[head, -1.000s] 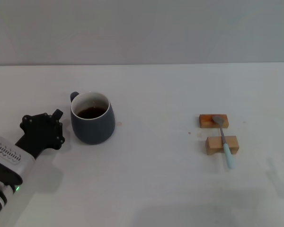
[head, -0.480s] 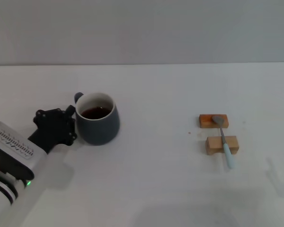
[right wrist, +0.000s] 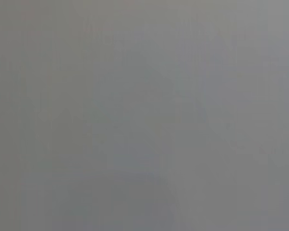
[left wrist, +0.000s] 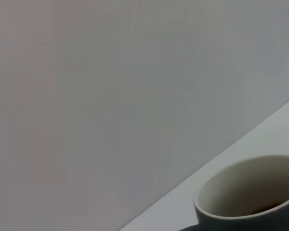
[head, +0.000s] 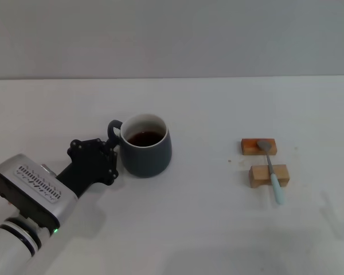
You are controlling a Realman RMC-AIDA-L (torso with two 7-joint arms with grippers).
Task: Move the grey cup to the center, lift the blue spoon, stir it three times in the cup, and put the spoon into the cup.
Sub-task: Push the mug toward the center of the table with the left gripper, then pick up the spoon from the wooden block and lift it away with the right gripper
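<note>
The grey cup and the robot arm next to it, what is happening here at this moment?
The left gripper is at the handle side of the grey cup, which stands upright on the white table with dark liquid inside, left of the middle. The blue spoon lies untouched across two small wooden blocks on the right side. The right gripper is not in view, so only the left arm is working now.

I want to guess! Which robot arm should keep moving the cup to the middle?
The left, probably. Its left gripper is already against the grey cup at its handle side. The right arm isn't in view, and the blue spoon lies on the far right.
</note>
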